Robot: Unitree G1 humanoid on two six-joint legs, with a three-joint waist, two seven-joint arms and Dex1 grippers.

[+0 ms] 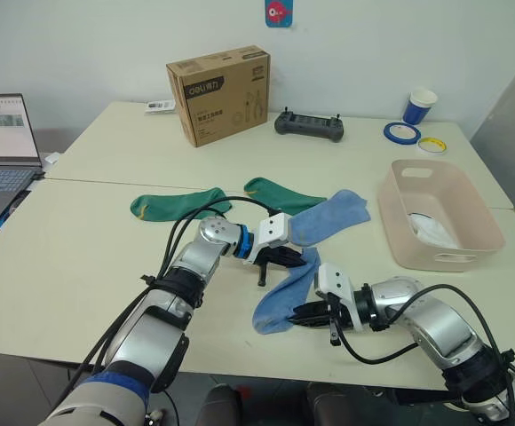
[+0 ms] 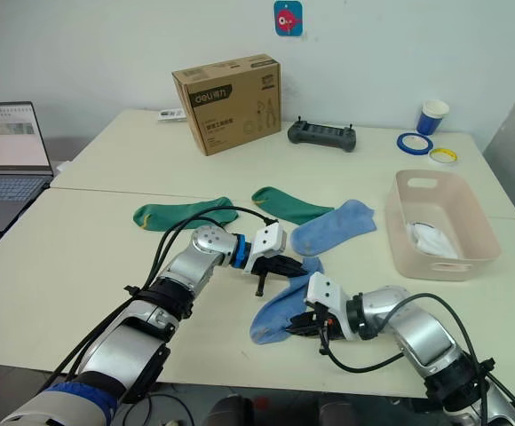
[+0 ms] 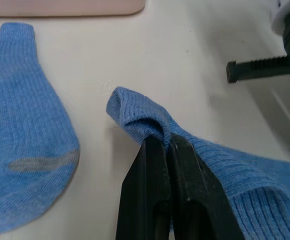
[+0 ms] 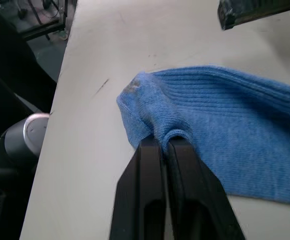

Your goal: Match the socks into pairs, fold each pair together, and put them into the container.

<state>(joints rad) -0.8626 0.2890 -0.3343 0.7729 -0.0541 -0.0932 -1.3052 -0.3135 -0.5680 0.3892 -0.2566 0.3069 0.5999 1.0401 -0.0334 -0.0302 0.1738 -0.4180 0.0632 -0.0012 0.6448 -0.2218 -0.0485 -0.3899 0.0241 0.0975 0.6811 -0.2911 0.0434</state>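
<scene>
Blue knit is pinched at both ends: the near light blue sock (image 1: 284, 297) lies on the cream counter (image 1: 80, 257) with the left pincer (image 1: 280, 258) clenched on a fold of its upper end and the right pincer (image 1: 309, 313) clenched on a fold at its lower end, near the counter's front edge. Both wrist views show the two black fingers pressed together with a ridge of blue fabric caught between them. The second light blue sock (image 1: 328, 216) lies flat just beyond the left pincer, its far end pointing toward the pale pink container (image 1: 400, 226), which sits on the robot's right side of the counter. White socks (image 1: 433, 231) lie inside the container. Two dark green socks with yellowish toes rest farther back: one (image 1: 178, 203) to the left and one (image 1: 280, 193) beside the far blue sock, their ends close to each other. At the back of the counter stand a brown cardboard box (image 1: 220, 95), a black controller (image 1: 309, 125), a blue paper cup (image 1: 420, 106) and two tape rolls (image 1: 417, 138). An open laptop (image 1: 0, 151) sits at the far left
</scene>
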